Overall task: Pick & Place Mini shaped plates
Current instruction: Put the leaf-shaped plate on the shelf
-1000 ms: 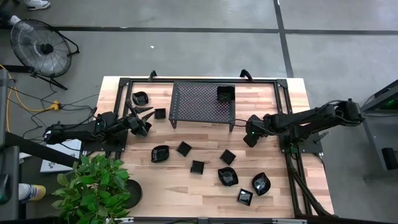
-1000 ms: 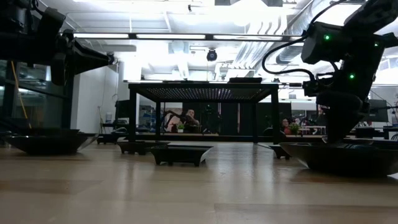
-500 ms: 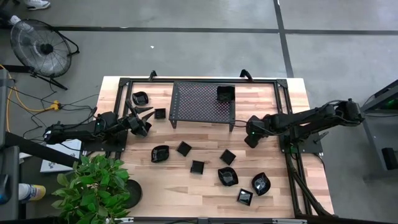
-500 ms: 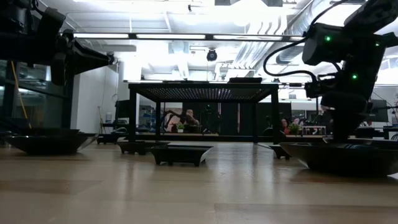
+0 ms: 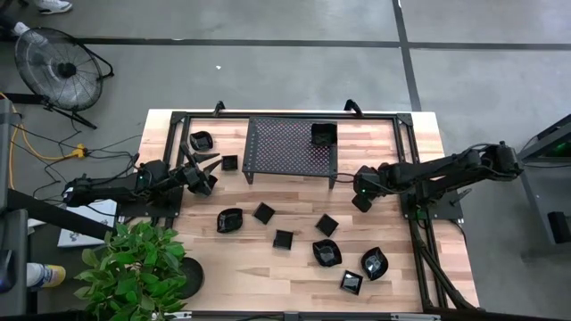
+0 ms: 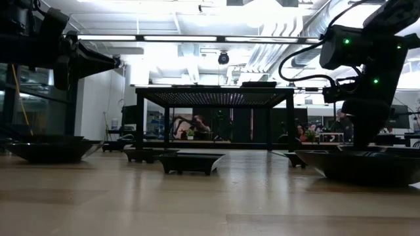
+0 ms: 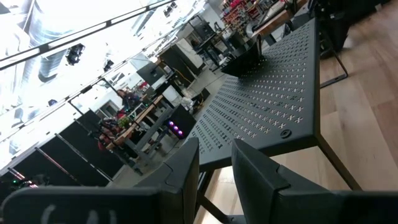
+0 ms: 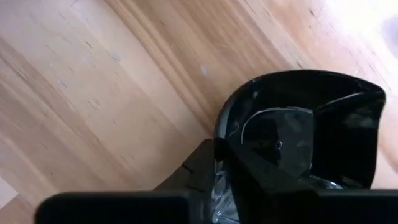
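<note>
Several small glossy black plates lie on the wooden table (image 5: 268,267), among them a square one (image 5: 283,239), a round one (image 5: 326,252) and one at the far left (image 5: 202,140). One square plate (image 5: 323,135) sits on top of the black mesh rack (image 5: 285,152). My right gripper (image 5: 361,198) is right of the rack and shut on a black plate (image 8: 305,124). My left gripper (image 5: 207,171) hovers left of the rack, open and empty; its fingers (image 7: 186,174) point at the rack (image 7: 273,106). My right gripper holds the plate by its rim (image 8: 224,140), one finger (image 8: 193,174) outside the wall and the other inside the hollow. The fingers come from above, slanting down. The plate sits tilted over bare wood; I cannot tell whether it is clear of the table.
A black metal frame (image 5: 410,160) runs round the table's far and side edges. A potted plant (image 5: 138,267) stands at the near left corner. A large plate (image 6: 357,164) sits close to the low camera. People sit in the room behind (image 6: 200,124).
My right gripper has closed on the plate and shifted slightly toward the table's right edge.
</note>
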Robot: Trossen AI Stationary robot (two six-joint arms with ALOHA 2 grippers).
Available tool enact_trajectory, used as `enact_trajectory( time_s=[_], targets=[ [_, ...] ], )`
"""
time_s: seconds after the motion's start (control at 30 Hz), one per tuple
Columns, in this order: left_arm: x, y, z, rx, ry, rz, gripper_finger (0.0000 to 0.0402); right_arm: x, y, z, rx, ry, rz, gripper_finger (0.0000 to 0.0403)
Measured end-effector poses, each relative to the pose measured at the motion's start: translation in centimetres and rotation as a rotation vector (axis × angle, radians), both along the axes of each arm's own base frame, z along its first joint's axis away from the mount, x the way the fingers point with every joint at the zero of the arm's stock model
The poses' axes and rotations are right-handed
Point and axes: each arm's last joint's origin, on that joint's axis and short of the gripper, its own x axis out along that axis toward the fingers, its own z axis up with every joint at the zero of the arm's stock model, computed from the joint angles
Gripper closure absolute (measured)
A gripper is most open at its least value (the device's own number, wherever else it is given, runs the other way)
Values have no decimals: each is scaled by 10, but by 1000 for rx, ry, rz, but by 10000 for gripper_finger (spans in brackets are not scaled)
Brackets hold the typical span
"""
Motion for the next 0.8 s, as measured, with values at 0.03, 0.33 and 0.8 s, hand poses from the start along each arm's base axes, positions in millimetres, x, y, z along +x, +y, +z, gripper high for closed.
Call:
enact_trajectory(
  time_s=[0.03, 0.33, 0.8],
  targets=[
    [0, 0, 0, 0, 0, 0, 309, 0, 0, 0, -4, 0, 4, 380],
    [0, 0, 0, 0, 0, 0, 309, 0, 0, 1, -11, 6, 25, 398],
    [0, 0, 0, 0, 0, 0, 309, -6, 1, 5, 11, 18, 48, 402]
  ],
)
